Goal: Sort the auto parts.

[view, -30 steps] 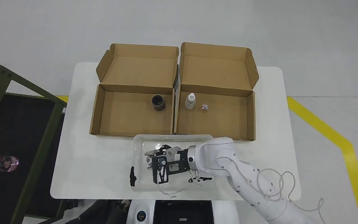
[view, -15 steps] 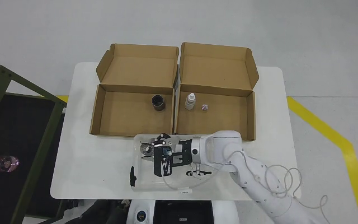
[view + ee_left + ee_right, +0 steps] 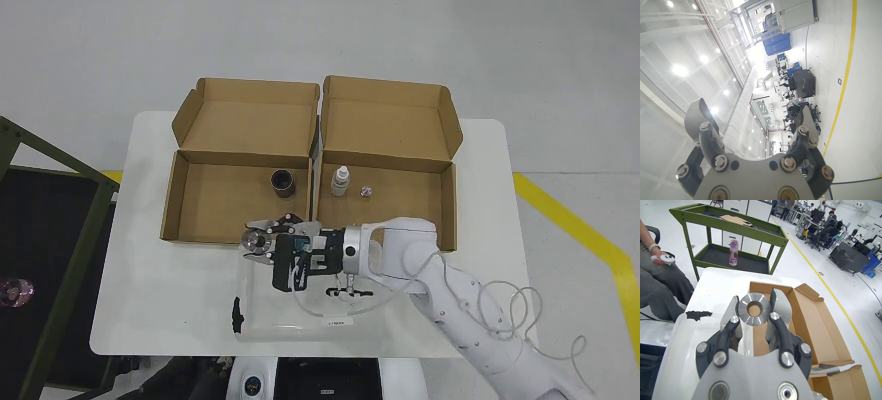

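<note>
The metal ring (image 3: 745, 309), a thick shiny disc with a round hole through it, is pinched between the two fingers of the right gripper (image 3: 754, 298). The fingers press on its rim from either side and hold it in the air with its flat face toward the wrist. Seen from above, it hangs where the far left corner of the clear tray (image 3: 290, 322) meets the near wall of the left box (image 3: 172, 205). The left gripper (image 3: 751, 111) points out across the room, a little above level, its fingers spread wide with nothing between them. Nearest on the white table (image 3: 150, 260) is a jagged black piece (image 3: 237, 316) at the tray's near left corner; whether it rests on the rim or on the table I cannot tell. The tray itself lies along the table's near edge. Behind it two cardboard boxes stand side by side, walls touching, lids folded up at the back. In the left box a short dark brown tube (image 3: 283, 183) stands upright by the far wall, toward the right side. In the right box (image 3: 420, 215) a small white bottle (image 3: 341, 180) stands upright in the far left corner, with a tiny round part (image 3: 366, 190) just beside it on its right. Off the table's left side stands a green cart (image 3: 730, 222), and a pink drinking bottle (image 3: 733, 255) stands on its lower shelf.
</note>
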Robot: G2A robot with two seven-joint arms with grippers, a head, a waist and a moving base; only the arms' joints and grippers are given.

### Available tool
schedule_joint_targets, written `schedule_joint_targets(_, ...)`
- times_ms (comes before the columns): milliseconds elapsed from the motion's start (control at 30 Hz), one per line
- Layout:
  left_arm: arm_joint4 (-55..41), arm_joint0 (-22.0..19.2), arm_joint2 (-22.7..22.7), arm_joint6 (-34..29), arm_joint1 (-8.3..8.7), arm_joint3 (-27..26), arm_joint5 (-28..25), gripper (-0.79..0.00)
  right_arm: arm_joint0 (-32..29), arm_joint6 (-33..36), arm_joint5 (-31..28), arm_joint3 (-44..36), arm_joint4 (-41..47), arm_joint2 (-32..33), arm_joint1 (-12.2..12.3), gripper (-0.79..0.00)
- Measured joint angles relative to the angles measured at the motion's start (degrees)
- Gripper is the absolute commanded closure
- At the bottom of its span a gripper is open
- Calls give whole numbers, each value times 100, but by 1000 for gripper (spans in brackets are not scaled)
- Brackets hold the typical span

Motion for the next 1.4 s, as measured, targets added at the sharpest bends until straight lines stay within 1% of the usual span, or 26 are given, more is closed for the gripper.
schedule_joint_targets(333,0,0,0,0,0,0,0,-785,359,-46,178,410,105,-7,-73,0)
schedule_joint_targets(600,0,0,0,0,0,0,0,-785,764,-145,253,1024,155,-161,-180,0)
schedule_joint_targets(1033,0,0,0,0,0,0,0,-785,1367,163,132,1959,225,-491,-360,0)
schedule_joint_targets(1400,0,0,0,0,0,0,0,-785,1866,475,65,2801,201,-936,-587,0)
